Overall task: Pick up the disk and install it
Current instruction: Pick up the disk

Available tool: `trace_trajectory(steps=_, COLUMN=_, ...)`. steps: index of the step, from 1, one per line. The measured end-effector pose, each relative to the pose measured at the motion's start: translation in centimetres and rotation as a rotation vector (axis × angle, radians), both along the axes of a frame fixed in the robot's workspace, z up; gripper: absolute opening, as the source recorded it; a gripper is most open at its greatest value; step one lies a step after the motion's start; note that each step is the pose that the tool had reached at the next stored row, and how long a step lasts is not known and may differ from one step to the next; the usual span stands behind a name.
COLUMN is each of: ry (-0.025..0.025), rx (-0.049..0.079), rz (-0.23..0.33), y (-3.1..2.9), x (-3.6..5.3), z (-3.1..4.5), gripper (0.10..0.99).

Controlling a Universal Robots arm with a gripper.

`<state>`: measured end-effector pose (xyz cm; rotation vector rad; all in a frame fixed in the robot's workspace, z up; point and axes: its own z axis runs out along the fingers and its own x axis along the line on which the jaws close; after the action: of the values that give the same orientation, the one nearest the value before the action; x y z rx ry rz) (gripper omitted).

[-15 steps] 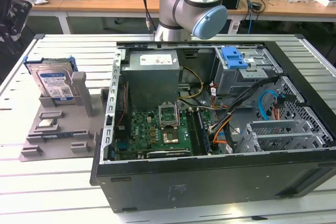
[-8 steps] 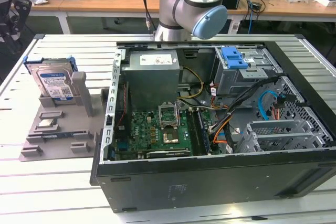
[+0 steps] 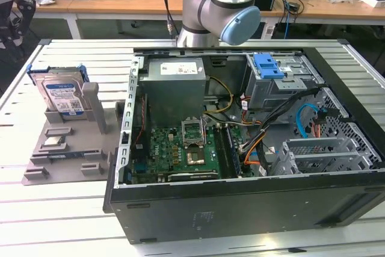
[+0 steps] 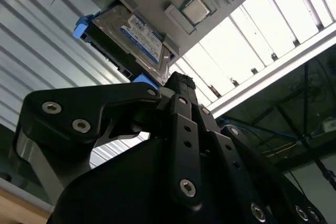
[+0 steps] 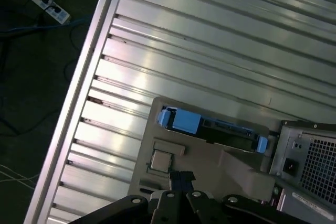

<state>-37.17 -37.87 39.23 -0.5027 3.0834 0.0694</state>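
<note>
Gripper (image 4: 180, 78) hangs above the grey stand (image 5: 210, 156), over its flat part near the disk (image 5: 210, 127). Fingertips look pressed together with nothing between them, though the angle in both wrist views is steep. No contact with any part.

Disk (image 3: 62, 95) stands upright on its edge in the slot at the far end of the stand, label facing the exterior view's camera, blue bracket around its edges. 1 grey post (image 3: 91, 103) of the stand rises just beside it on the exterior view's right. A small square chip (image 3: 54, 142) lies flat in a recess of the stand, nearer the camera than the disk.

Open computer case (image 3: 240, 209) lies on its side on the slatted metal table (image 3: 60, 209), just beside the stand on the exterior view's right. Inside: green motherboard (image 3: 180, 148), grey power supply (image 3: 174, 82) behind it, and a metal drive cage with a blue latch (image 3: 267, 65) at the far right corner. Orange and blue cables (image 3: 307, 121) run across the space below the cage. Arm's elbow (image 3: 222, 4) stands behind the case.
</note>
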Motion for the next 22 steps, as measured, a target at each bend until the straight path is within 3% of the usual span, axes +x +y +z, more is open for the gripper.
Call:
trace_trajectory(steps=8, ry=0.0001, rx=0.0, rz=0.111, y=0.0, x=0.0, z=0.0, gripper=0.106)
trace_trajectory(steps=22, ry=0.0, rx=0.0, rz=0.249, y=0.0, x=0.0, z=0.0, gripper=0.106)
